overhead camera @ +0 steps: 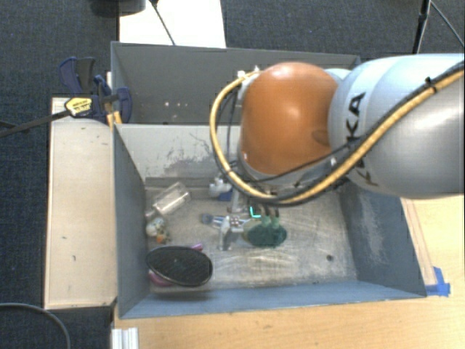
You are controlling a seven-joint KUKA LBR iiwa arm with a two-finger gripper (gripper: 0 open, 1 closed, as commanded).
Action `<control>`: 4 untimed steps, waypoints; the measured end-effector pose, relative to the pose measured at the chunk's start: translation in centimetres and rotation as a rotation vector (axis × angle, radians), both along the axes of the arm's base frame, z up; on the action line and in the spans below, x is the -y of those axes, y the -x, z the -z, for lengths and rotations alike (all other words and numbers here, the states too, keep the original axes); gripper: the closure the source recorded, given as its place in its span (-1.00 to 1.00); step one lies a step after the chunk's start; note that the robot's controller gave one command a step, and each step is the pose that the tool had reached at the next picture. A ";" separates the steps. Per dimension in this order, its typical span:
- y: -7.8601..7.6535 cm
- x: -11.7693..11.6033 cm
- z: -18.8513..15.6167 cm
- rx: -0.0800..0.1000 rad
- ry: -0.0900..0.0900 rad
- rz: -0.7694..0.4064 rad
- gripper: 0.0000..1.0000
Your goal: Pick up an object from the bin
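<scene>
While the gripper (231, 233) hangs low over the middle of the bin (134, 217), just beside a dark green lumpy thing (267, 234), I cannot tell whether it is open or closed.

**Contents of the grey metal bin (131, 195), counted by kind.**
- One black round disc (179, 265), ribbed on top, in the front left corner.
- One pink-purple thing (155, 275), tucked partly under the disc's left edge; its kind cannot be told.
- One clear plastic container (168, 198), lying on its side near the left wall.
- One small yellowish-green thing (155, 230), just beside the container on its front-edge side.
- One dark green soft lump (266, 234), at mid-floor.
- One small blue-and-white piece (215, 220), just left of the lump.
- One pale small thing (218, 187), toward the back wall and partly hidden by the arm (407, 137).

Total counted: seven loose things, one of each kind.
</scene>
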State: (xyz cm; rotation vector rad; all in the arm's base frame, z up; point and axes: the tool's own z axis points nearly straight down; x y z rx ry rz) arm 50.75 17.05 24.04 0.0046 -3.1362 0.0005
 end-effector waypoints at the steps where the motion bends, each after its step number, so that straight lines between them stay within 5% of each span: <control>1: -6.5 0.5 17.0 0.014 -0.003 -0.045 -1.00; 2: -8.1 8.3 14.3 0.013 0.002 -0.007 -1.00; 3: -7.9 7.8 14.5 0.009 -0.002 -0.009 1.00; 4: -7.7 11.1 -1.5 0.017 -0.001 -0.012 1.00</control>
